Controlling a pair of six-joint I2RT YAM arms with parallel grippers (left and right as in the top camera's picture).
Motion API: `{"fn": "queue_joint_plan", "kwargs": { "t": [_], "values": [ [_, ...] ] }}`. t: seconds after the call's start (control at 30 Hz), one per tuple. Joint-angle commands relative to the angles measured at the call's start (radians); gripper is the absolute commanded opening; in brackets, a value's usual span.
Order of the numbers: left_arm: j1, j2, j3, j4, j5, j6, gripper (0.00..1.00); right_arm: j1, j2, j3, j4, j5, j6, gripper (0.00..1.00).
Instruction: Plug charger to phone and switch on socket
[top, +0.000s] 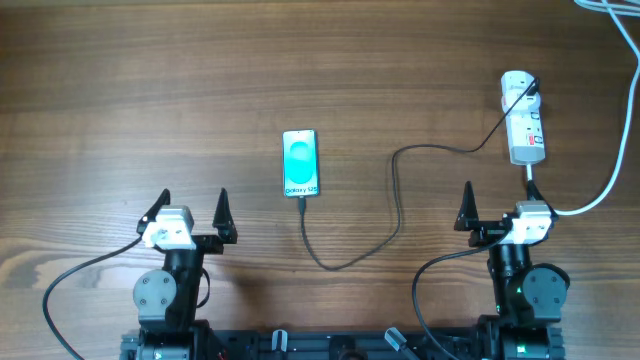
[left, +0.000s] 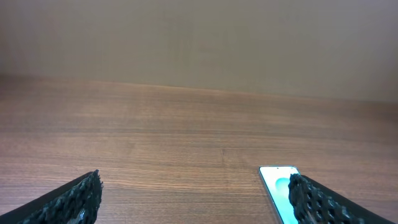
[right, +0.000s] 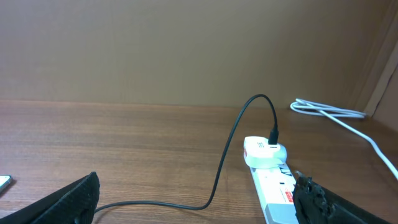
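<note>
The phone (top: 301, 163) lies flat at the table's middle, its cyan-green screen lit; its far end shows in the left wrist view (left: 277, 183). The thin black charger cable (top: 396, 190) runs from the phone's near short edge, loops right and rises to a white adapter on the far end of the socket (top: 524, 120). In the right wrist view the cable (right: 230, 149) reaches the adapter on the white power strip (right: 273, 180). My left gripper (top: 190, 212) is open and empty, left of the phone. My right gripper (top: 497, 205) is open and empty, just in front of the socket.
A thick white cord (top: 620, 150) runs from the socket's near end out along the right table edge and loops at the far right corner (right: 329, 112). A beige wall stands behind the table.
</note>
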Motion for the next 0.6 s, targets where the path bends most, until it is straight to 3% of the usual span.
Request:
{"fn": "queue_joint_plan", "kwargs": {
  "t": [0.0, 0.57],
  "values": [
    [0.006, -0.011, -0.006, -0.007, -0.018, 0.04, 1.0, 0.003, -0.012, -0.001, 0.002, -0.002, 0.014, 1.0],
    [0.006, -0.011, -0.006, -0.005, -0.073, 0.057, 1.0, 0.003, -0.012, -0.001, 0.002, -0.002, 0.014, 1.0]
  ]
}}
